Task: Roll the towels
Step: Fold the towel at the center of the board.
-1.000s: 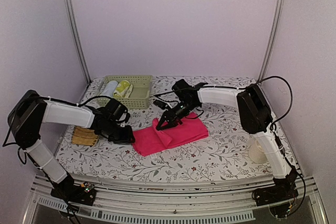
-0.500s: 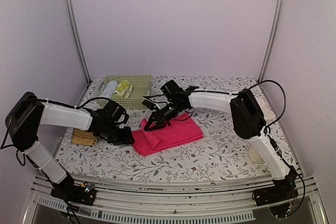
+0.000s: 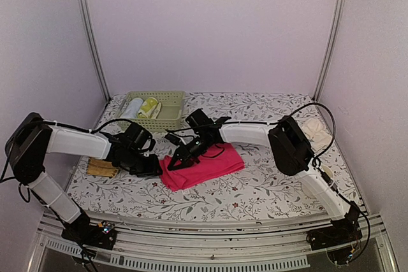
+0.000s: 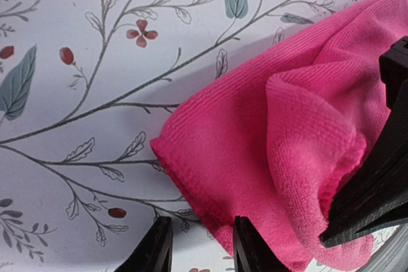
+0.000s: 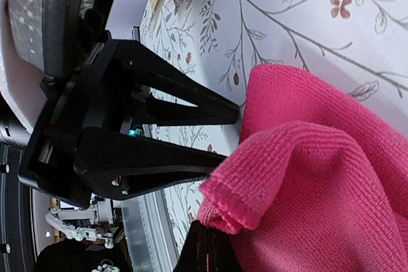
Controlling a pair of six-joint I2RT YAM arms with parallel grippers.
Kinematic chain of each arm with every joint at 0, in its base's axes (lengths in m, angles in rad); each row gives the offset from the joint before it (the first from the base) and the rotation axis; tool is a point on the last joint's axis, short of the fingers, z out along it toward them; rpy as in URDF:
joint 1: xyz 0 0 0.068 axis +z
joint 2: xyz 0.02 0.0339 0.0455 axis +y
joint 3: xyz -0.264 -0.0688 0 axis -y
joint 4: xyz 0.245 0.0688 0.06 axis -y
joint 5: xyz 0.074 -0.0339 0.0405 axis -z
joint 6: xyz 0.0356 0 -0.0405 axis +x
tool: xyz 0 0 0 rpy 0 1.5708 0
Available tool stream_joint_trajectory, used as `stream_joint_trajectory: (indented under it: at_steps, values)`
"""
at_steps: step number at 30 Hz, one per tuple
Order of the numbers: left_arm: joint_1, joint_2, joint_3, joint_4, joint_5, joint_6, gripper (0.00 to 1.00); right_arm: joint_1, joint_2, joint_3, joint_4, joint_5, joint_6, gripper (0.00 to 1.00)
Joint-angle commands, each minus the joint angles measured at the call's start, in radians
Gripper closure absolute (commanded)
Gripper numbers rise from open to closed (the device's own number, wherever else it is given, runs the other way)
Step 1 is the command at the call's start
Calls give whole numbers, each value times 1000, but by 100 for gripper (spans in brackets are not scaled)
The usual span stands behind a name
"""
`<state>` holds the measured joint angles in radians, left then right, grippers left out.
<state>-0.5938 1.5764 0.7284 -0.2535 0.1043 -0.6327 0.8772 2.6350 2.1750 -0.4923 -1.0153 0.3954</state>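
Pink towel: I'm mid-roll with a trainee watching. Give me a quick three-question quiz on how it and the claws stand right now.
1. True or false: the pink towel is fully rolled.
2. Short answer: is the left claw, at the towel's edge, open or shut?
3. Which one pinches the towel's raised fold? A) left claw B) right claw C) neither

Key:
1. False. Only one end is folded over; the rest lies flat.
2. Open. Its fingertips sit apart at the towel's edge.
3. B
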Motion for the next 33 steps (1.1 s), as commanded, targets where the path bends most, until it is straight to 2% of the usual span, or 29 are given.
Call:
stream_joint_trajectory:
  at_steps: [1,10,17,19,22,23,28,33]
  values:
    - [-6,-1,-35,-58,-8,-9,64,2,26,58,40,35,-2,99]
    - [-6,-3,-37,-59,-6,-5,64,5,37,64,86,59,20,98]
    - [-5,-7,-41,-66,-25,-6,64,23,43,44,92,15,16,98]
    - [-8,-22,-38,-86,-64,-26,66,29,44,46,103,-20,13,90]
    - [-15,-122,-58,-119,-152,-98,68,29,32,55,116,-103,4,67]
    - [-19,-169,-65,-116,-165,-113,68,27,14,53,113,-125,-12,64]
    - [-22,-306,-30,-115,-210,-96,67,-31,-123,2,28,-152,-161,61]
    - [-25,-245,59,-76,-105,20,66,-146,-271,-150,-29,-23,-306,65]
